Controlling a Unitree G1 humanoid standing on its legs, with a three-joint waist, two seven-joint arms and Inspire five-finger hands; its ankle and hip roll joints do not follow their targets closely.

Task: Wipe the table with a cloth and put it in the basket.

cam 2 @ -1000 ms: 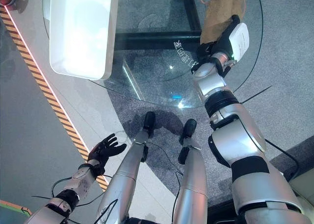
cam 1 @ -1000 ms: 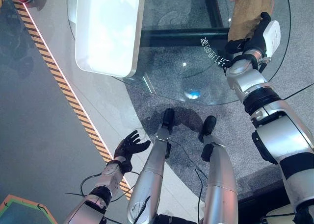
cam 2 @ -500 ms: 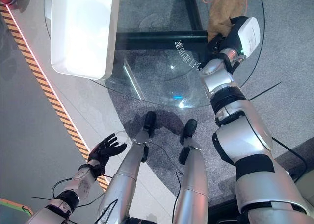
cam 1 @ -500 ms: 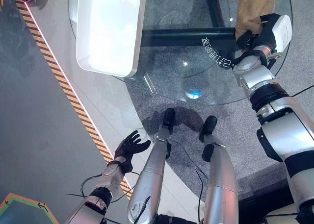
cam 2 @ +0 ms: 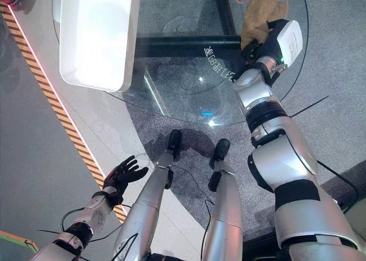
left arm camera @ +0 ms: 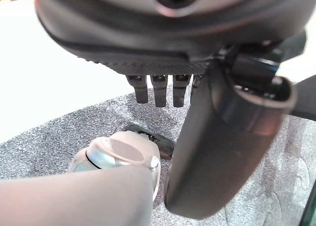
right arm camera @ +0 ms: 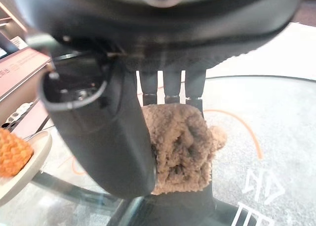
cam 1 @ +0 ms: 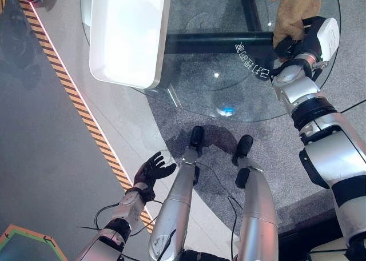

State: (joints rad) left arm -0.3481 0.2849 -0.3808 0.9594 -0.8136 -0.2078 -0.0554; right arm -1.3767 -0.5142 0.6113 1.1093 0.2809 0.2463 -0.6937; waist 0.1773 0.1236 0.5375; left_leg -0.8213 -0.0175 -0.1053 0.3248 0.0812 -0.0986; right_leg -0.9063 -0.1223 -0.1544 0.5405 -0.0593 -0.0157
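One cloth (right arm camera: 180, 149) in right hand (cam 1: 298, 44), on table (cam 1: 211, 84).

A round glass table (cam 1: 200, 72) carries a white basket (cam 1: 128, 32) and a tan cloth (cam 1: 291, 15).

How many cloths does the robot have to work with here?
1. The brown cloth lies bunched on the glass table at its far right side, gripped in the right hand. More may lie beyond the views.
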